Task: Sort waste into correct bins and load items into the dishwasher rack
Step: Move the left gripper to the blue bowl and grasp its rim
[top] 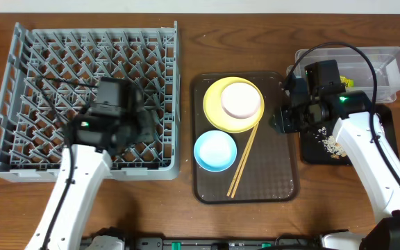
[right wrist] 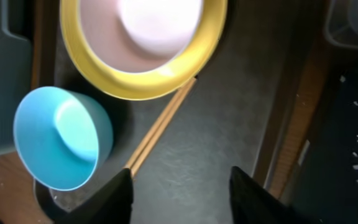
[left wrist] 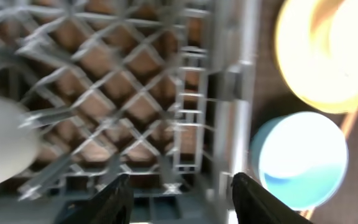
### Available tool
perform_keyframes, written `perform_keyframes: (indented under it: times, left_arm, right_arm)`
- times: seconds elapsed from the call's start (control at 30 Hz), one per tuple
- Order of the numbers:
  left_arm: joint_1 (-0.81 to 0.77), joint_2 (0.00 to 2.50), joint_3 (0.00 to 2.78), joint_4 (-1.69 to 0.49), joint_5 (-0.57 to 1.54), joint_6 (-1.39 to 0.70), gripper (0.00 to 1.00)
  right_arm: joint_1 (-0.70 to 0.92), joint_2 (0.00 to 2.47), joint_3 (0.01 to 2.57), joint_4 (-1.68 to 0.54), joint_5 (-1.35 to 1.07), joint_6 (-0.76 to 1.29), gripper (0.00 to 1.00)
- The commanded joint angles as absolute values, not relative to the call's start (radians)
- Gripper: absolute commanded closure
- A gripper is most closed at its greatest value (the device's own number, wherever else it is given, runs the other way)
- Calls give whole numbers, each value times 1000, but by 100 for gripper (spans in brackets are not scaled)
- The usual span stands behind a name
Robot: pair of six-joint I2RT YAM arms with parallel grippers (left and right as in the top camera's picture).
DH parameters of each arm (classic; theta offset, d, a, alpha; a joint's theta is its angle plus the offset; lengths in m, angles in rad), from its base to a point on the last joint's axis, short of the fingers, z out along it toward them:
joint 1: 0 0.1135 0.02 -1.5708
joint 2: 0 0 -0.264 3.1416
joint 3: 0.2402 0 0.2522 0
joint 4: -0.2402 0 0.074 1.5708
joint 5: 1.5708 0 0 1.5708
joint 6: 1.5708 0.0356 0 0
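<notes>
The left fingers (left wrist: 118, 200) and right fingers (right wrist: 120, 196) are seen half apart, with nothing held. The chopsticks (top: 244, 158), at centre frame on the brown tray (top: 276, 173), are best pinched mid-length, it is judged. Open room lies rightward, while the yellow plate (top: 212, 111) and light blue bowl (top: 215, 151) crowd the left.

The brown wooden counter (top: 151, 215) carries four things directly on its surface; the large grey dishwasher rack (top: 54, 76) fills the left side, and the brown serving tray (top: 276, 173) lies in the middle, just beside the rack's right edge with a narrow strip of bare wood between them. On the right, the clear plastic tub (top: 391, 69) sits towards the far edge; the shallow black tray (top: 310, 147) lies just in front of it, close beside the brown serving tray's right rim.
</notes>
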State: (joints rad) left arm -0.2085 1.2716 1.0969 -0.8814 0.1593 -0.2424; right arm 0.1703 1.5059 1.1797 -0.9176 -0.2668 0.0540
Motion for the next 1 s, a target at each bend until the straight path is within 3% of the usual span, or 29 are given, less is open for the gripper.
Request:
perform_keyframes:
  times: [0.0,0.27,0.53,0.97]
  left_arm:
    - [-301,1261,1092,-862,171,-229,46]
    - [-517,1327,1092,-714,122,-234,46]
    - [-712,1490,1092,-577,118,-239,46]
    - [-881,1674,1092,-532,67,-267,46]
  right_arm:
    - [157,1495,1183,-931,-162,96,56]
    - [133,1465,1184,-979,-57,142,52]
    - [67,1397,1184,-1007,-56,141,42]
    - [46,1397,1184,-1029,-57,141,41]
